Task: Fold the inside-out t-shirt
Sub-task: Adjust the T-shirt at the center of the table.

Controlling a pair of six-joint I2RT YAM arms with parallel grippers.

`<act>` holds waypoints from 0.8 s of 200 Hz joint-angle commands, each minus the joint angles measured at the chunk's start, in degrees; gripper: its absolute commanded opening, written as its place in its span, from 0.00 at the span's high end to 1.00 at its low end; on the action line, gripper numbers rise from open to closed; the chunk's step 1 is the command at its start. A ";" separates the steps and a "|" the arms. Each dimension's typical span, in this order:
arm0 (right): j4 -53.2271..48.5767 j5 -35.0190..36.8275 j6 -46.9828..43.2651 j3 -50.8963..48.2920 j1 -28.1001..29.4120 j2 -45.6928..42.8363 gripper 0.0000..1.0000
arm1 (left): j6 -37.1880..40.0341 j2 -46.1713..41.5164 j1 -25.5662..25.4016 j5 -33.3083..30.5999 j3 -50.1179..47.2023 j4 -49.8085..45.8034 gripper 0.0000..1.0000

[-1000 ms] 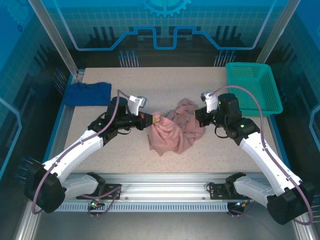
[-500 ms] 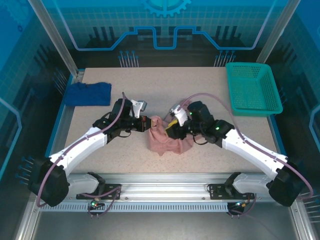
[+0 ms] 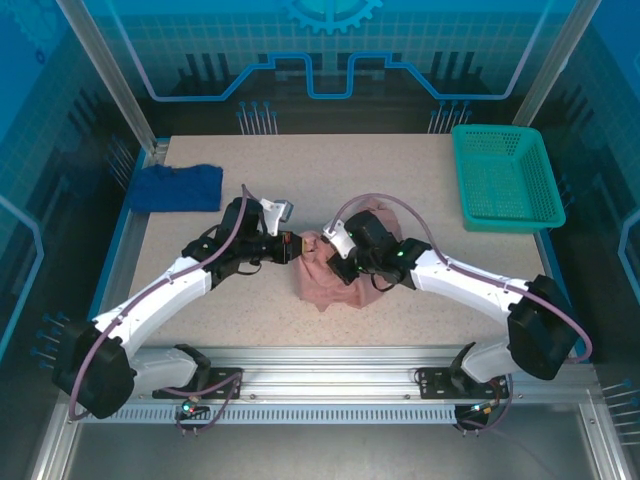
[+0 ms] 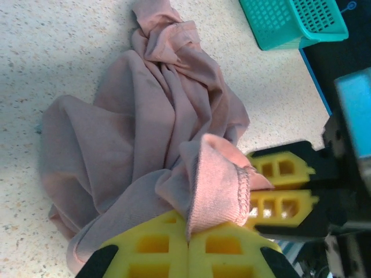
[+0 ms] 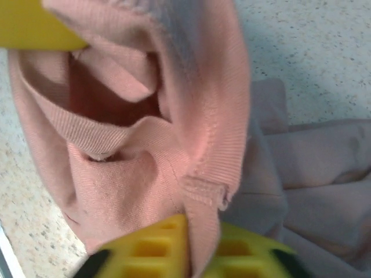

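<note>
Swinging in from the right, the right gripper (image 3: pixel 340 262) now meets the left gripper (image 3: pixel 297 248) at frame centre, both clamped tight on the ribbed edge of the bunched inside-out t-shirt (image 3: pixel 335 290); best draw them apart evenly, keeping that edge taut.

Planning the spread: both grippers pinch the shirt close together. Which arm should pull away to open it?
Right, probably. The right gripper is shut on the shirt, on a ribbed edge beside the left gripper, with bare table on its side to draw across. The left, shut too, can anchor.
</note>
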 commanded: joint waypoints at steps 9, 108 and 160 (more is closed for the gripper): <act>1.15 -7.76 3.40 -1.13 -5.73 -9.06 1.00 | -0.16 1.05 -0.43 -8.92 1.24 -3.59 1.00; 4.92 -23.04 10.58 -0.35 -10.68 -12.59 1.00 | 1.60 6.89 -1.91 -10.08 3.96 -7.56 0.85; -4.76 -13.67 5.22 3.13 -10.78 -12.26 1.00 | 2.85 3.89 -1.92 -15.37 4.09 -11.35 0.89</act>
